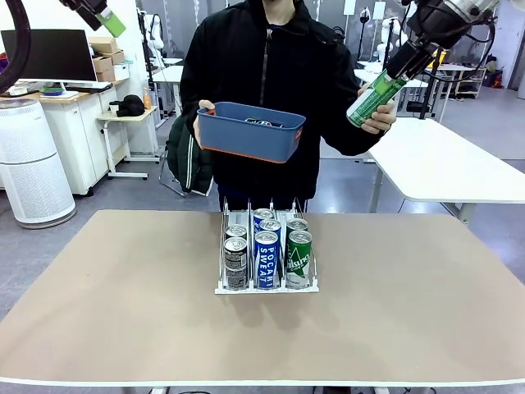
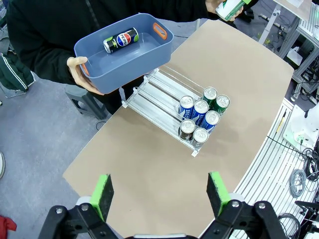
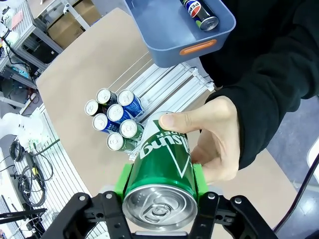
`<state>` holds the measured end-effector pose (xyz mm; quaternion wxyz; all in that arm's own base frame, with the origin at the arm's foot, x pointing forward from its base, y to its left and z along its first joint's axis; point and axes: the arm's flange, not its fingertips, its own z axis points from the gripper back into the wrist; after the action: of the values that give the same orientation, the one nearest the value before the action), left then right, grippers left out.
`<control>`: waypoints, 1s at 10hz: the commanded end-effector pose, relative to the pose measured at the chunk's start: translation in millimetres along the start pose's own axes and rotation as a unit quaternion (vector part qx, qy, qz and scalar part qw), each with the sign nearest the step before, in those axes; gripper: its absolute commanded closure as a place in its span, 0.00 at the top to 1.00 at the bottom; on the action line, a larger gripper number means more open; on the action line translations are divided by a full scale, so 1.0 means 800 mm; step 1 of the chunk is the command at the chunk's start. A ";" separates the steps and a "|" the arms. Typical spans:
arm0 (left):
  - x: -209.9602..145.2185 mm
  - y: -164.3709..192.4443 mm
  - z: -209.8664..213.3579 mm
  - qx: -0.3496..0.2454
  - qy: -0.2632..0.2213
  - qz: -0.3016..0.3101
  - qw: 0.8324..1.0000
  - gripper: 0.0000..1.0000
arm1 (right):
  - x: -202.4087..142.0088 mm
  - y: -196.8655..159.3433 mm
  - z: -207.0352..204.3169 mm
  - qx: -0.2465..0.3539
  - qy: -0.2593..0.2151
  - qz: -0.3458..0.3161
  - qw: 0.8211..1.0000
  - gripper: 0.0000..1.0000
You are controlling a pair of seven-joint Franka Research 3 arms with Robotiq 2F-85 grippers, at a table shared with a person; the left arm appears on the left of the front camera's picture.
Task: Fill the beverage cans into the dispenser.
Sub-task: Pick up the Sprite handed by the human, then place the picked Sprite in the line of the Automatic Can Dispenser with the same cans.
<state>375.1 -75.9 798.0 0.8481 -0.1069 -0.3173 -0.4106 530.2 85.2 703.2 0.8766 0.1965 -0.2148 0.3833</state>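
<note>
High at two o'clock, the right tool (image 3: 162, 185) is clamped near the top of the green can (image 3: 164, 152), with a person's hand (image 3: 217, 137) also holding it; the can looks rigid, slick and likely weighty, so grip its wall squarely, while the left tool (image 2: 159, 193) gapes empty.

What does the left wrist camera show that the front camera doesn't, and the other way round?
Left wrist view: the inside of the blue tub, with a dark Pepsi can lying on its side, and all seven can tops in the dispenser. Front view: the right gripper shut on a green can that the person's hand also holds, plus the front cans' labels. Both: the person holding the tub up at the dispenser's far end.
</note>
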 end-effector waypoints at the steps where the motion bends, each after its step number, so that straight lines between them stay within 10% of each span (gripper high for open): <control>1: -0.001 0.000 0.001 0.000 0.000 0.005 1.000 1.00 | 0.001 0.002 -0.001 0.000 0.002 0.004 1.000 0.00; 10: -0.001 0.000 0.001 0.000 0.000 0.005 1.000 1.00 | 0.001 0.002 -0.001 0.000 0.002 0.004 1.000 0.00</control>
<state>375.1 -75.9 798.0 0.8481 -0.1069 -0.3173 -0.4106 530.6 86.0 701.3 0.8768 0.1972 -0.2126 0.3837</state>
